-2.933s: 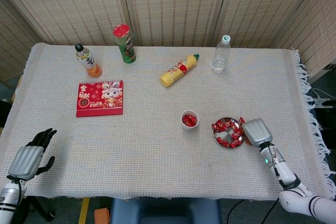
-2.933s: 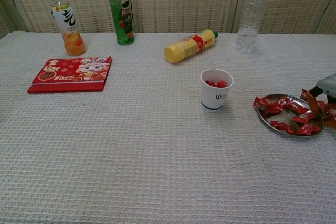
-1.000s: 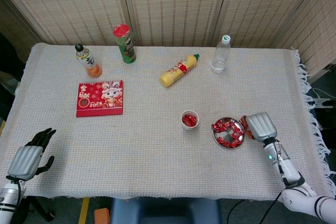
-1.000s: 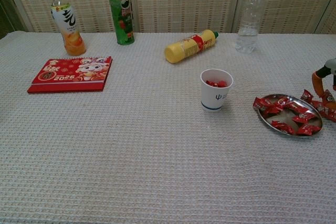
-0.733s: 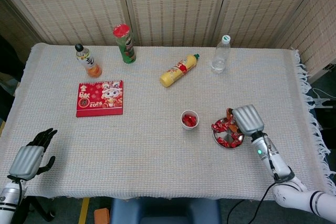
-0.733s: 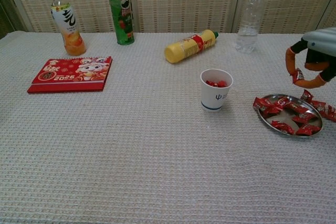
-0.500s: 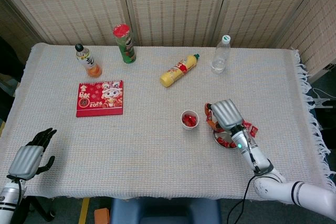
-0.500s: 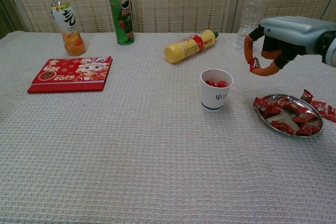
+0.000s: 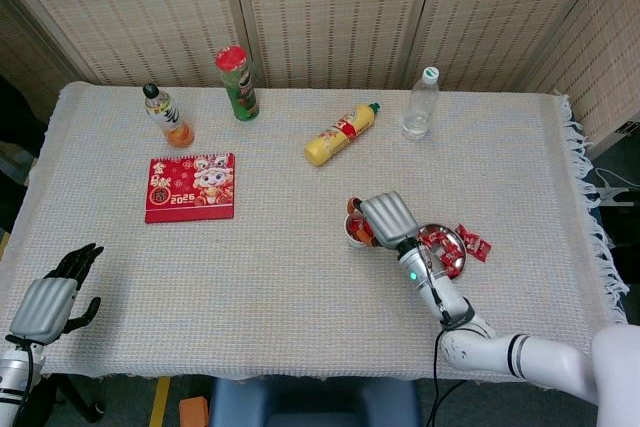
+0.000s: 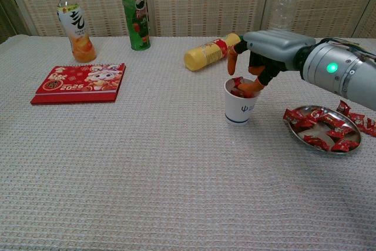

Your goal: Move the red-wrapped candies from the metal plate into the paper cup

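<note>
The white paper cup (image 10: 239,109) stands mid-table with red candies inside. My right hand (image 10: 258,57) hangs over its mouth, fingertips (image 10: 251,86) dipped to the rim and pinching a red-wrapped candy (image 10: 237,82). In the head view this right hand (image 9: 385,217) covers most of the cup (image 9: 352,232). Right of the cup lies the metal plate (image 10: 309,129) with several red candies (image 10: 332,123); the head view shows the plate (image 9: 458,263) partly under my forearm. My left hand (image 9: 55,302) is open over the table's near left corner, holding nothing.
A few loose candies (image 10: 358,119) lie on the cloth right of the plate. At the back stand a yellow bottle on its side (image 10: 212,51), a clear water bottle (image 10: 281,16), a green chip can (image 10: 135,13) and an orange drink bottle (image 10: 73,24). A red calendar (image 10: 79,82) lies left.
My right hand lifted a candy from the plate's right side, carried it left across the plate, and now has lowered its fingertips to the cup's mouth. The left hand stayed put.
</note>
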`<control>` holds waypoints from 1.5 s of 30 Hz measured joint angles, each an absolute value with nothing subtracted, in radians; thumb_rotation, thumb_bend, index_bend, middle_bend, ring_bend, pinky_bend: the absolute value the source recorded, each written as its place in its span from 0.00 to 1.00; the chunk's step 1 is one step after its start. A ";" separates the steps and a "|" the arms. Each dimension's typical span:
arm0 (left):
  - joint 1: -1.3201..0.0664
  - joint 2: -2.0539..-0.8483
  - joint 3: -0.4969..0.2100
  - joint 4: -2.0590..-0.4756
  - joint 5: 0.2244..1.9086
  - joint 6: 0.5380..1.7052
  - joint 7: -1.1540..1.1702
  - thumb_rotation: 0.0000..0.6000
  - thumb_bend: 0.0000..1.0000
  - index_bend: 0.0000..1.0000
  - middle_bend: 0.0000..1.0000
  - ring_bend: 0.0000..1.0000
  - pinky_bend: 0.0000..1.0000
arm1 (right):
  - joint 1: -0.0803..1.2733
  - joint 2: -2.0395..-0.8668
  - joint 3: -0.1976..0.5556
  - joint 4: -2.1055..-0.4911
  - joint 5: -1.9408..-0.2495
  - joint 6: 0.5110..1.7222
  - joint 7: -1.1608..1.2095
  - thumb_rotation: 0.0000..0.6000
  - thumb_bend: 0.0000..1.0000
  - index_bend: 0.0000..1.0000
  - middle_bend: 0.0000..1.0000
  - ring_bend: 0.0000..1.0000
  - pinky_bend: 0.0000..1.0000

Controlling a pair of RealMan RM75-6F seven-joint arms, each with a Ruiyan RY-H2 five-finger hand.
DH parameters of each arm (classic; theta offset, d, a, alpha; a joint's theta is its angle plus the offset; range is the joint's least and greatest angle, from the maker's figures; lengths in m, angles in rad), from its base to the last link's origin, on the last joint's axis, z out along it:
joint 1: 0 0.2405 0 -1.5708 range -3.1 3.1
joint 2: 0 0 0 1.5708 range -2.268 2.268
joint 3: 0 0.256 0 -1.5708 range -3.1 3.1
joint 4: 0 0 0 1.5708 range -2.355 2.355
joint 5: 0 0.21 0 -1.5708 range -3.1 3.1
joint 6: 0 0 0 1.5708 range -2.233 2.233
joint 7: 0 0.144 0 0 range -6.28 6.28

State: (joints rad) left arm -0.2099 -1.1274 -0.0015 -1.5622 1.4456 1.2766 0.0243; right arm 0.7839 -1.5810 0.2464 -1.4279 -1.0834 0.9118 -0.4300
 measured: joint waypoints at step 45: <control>-0.224 -1.155 -0.002 -1.564 1.421 1.246 0.093 1.00 0.44 0.00 0.00 0.07 0.35 | 0.588 -1.442 0.085 -1.105 -1.151 0.834 -0.133 1.00 0.31 0.32 1.00 0.97 1.00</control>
State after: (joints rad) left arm -0.2244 -1.1552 -0.0024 -1.5638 1.4206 1.2456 0.0931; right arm 0.5883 -1.4422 0.0848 -1.1051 -1.1508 0.8337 -0.1329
